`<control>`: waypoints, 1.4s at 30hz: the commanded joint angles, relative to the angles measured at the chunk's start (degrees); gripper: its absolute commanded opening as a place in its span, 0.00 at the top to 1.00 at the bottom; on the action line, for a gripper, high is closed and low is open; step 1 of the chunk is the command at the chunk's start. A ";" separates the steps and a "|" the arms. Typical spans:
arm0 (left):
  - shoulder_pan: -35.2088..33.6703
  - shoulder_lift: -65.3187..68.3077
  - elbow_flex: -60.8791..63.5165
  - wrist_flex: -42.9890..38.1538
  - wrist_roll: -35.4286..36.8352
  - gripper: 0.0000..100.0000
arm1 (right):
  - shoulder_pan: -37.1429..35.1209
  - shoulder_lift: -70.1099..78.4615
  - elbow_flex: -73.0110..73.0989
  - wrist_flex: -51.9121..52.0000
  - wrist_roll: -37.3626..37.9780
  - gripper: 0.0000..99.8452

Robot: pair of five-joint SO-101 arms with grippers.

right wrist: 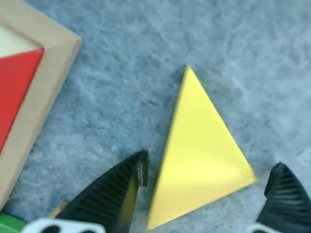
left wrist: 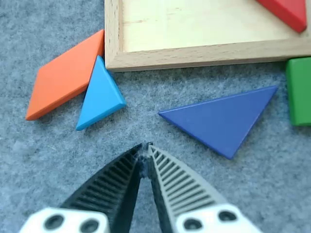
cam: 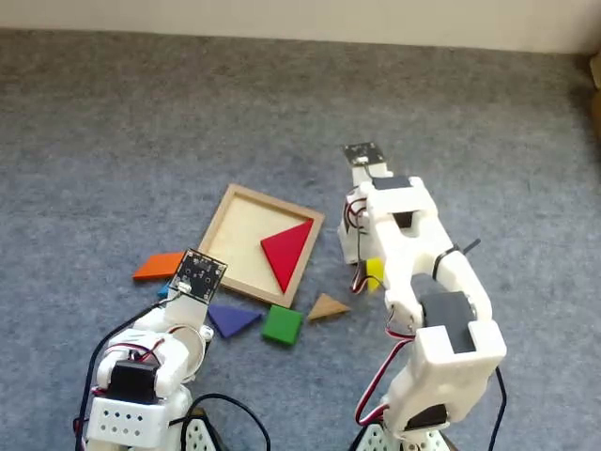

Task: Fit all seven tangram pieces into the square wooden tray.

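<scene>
**Tray (cam: 215,222) and seven tangram pieces on a grey desk (cam: 470,94).**
The red triangle (cam: 286,252) lies in the tray. The orange parallelogram (left wrist: 63,80), light-blue triangle (left wrist: 99,97), dark-blue triangle (left wrist: 223,119), green square (cam: 282,325) and tan triangle (cam: 327,307) lie just outside it. The left jaws are closed and empty; the right jaws are open, straddling the yellow triangle (right wrist: 201,155).

The grey carpet-like table surface (cam: 113,122) is carrying a square pale wooden tray (cam: 215,225). An orange flat parallelogram (cam: 158,266) is lying just beside one tray corner, with a small light blue triangle (left wrist: 99,94) sitting against it. A dark blue triangle (cam: 232,319), a green square (cam: 282,325) and a tan triangle (cam: 327,307) are lying near the tray's edge. A yellow triangle (right wrist: 199,155) is resting apart from the tray.
</scene>
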 commanded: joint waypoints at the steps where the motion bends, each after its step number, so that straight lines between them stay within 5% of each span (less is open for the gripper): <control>1: -0.31 -2.86 1.10 0.09 0.26 0.99 | -0.40 -0.40 0.84 -0.40 0.09 0.63; 20: -0.31 -2.86 1.10 0.09 0.26 0.99 | -0.31 -0.40 1.19 -3.12 0.09 0.71; 26: -0.31 -2.86 1.10 0.09 0.26 0.99 | -0.31 -0.57 1.19 -1.80 0.09 0.80; 42: -0.31 -2.86 1.10 0.09 0.26 0.99 | -0.48 -1.19 -0.92 4.44 0.53 0.80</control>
